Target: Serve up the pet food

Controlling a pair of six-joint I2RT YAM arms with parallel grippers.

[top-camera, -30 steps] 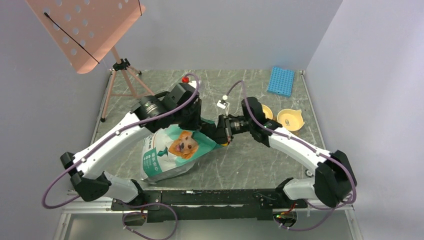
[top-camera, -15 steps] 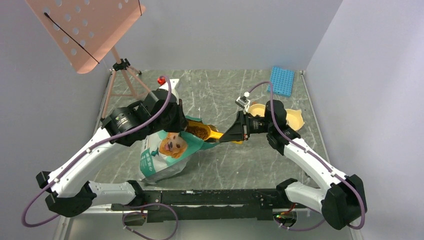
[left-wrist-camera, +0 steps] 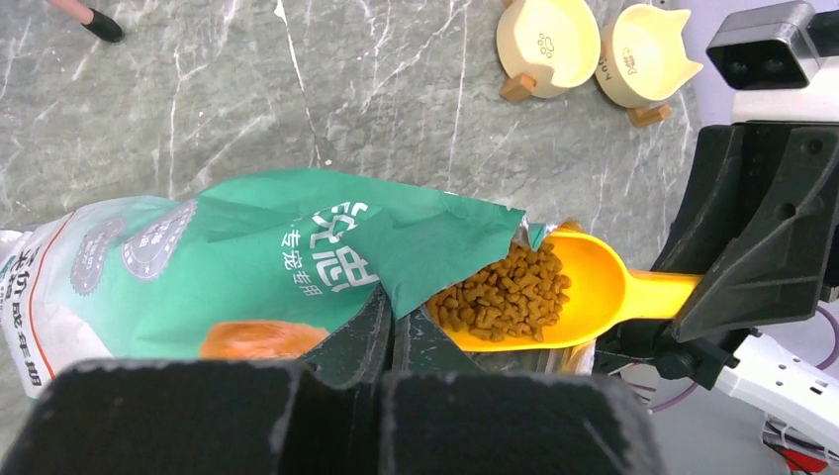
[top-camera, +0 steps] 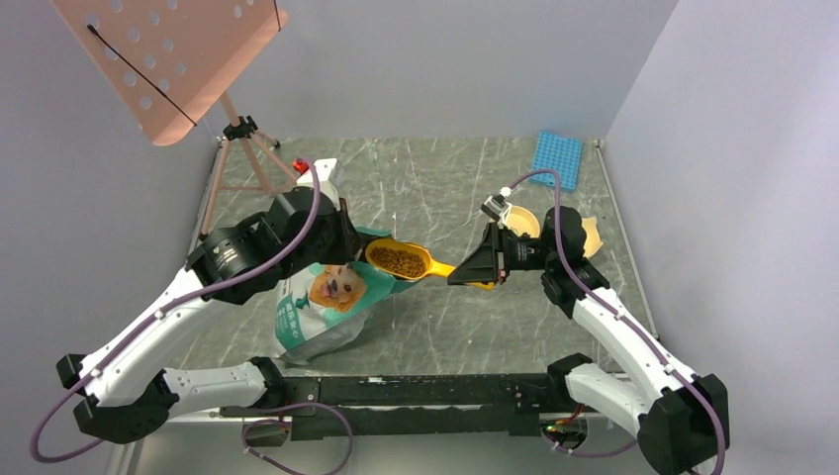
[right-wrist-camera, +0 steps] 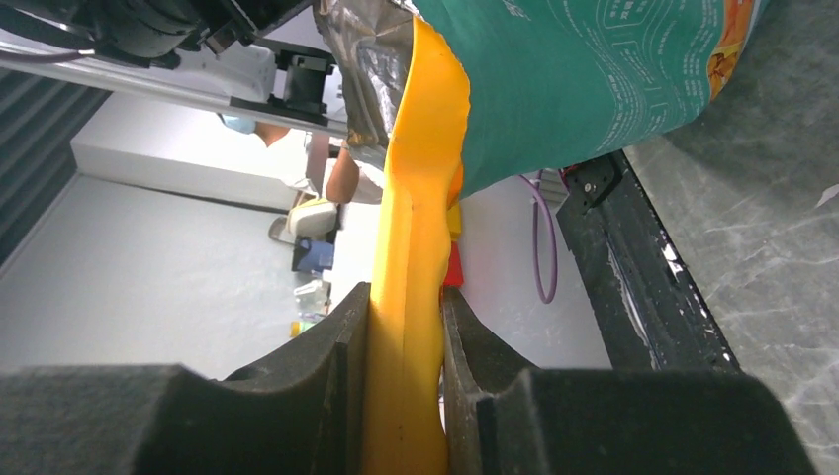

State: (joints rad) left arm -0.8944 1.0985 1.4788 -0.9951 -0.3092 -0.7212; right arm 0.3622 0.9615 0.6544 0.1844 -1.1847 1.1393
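Note:
The pet food is a heap of brown kibble lying in the bowl of an orange scoop. The scoop hangs level just outside the mouth of the green dog-picture bag. My right gripper is shut on the scoop's handle, one finger on each side of it. My left gripper is shut on the bag's top edge and holds the mouth up. In the right wrist view the bag fills the upper right.
Two cream pet bowls stand on the table behind my right arm; in the left wrist view they are the round bowl and the cat-eared bowl. A blue rack lies back right. A pink perforated stand on a tripod rises back left.
The scoop has come out of the bag with kibble in it and moved right with my right gripper. My left arm has drawn back to the left, still gripping the bag.

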